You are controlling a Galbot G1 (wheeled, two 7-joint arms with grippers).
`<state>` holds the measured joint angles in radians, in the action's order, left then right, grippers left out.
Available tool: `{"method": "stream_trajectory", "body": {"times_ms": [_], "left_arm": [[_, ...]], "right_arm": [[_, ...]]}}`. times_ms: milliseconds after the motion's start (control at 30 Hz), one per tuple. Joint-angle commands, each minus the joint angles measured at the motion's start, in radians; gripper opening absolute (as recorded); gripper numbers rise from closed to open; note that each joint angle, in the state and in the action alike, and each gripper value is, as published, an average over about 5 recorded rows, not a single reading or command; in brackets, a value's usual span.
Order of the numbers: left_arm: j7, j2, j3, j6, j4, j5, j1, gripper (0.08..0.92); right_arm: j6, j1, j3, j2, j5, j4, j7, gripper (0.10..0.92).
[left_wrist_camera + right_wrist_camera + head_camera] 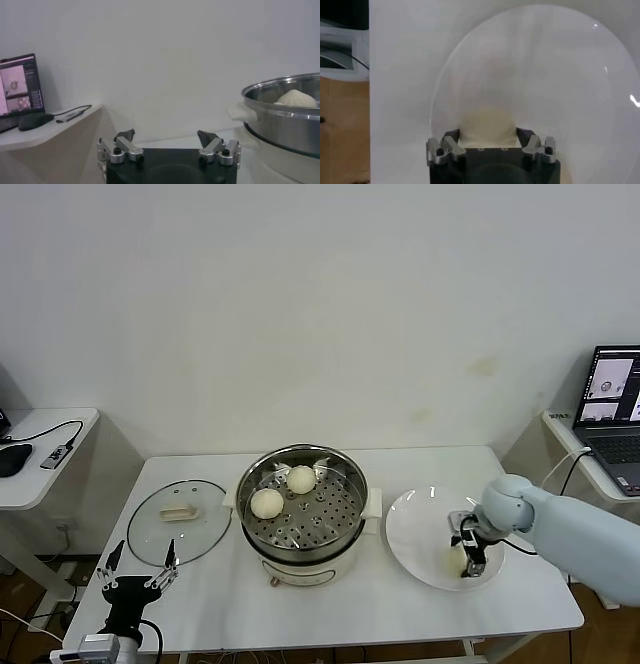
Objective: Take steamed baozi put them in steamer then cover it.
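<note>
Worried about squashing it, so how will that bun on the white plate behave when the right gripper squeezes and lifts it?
The bun looks soft and rounded, so it will probably dent between the right gripper's fingers. It seems light for its size. On the smooth white plate it could slide or roll if nudged.

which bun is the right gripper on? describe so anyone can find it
Right of the steamer sits a white plate. The bun lies on it between the right gripper's fingers, one of two buns outside the pot.
</note>
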<state>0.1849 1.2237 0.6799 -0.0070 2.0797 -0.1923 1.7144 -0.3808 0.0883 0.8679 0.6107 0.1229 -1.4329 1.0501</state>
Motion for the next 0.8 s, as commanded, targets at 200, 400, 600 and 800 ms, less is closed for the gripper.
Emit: {"method": "stream_trajectory", "body": {"times_ms": [200,400,600,800], "left_arm": [[0.000,-0.002,0.001,0.000,0.003,0.001,0.001,0.823],[-0.001,-0.004,-0.002,0.002,0.005,0.002,-0.003,0.823],[-0.002,-0.004,-0.009,0.003,0.010,0.004,-0.005,0.823],[-0.001,-0.012,-0.009,0.004,0.009,0.003,-0.009,0.823]], "right_arm": [[0.008,-0.095,0.017,-0.028,-0.028,-0.022,0.016,0.597],[0.022,-0.274,0.036,-0.028,-0.114,-0.028,0.055,0.601],[0.017,-0.486,0.130,0.029,-0.225,-0.014,0.065,0.602],[0.021,-0.686,0.242,0.132,-0.298,-0.014,0.050,0.602]]}}
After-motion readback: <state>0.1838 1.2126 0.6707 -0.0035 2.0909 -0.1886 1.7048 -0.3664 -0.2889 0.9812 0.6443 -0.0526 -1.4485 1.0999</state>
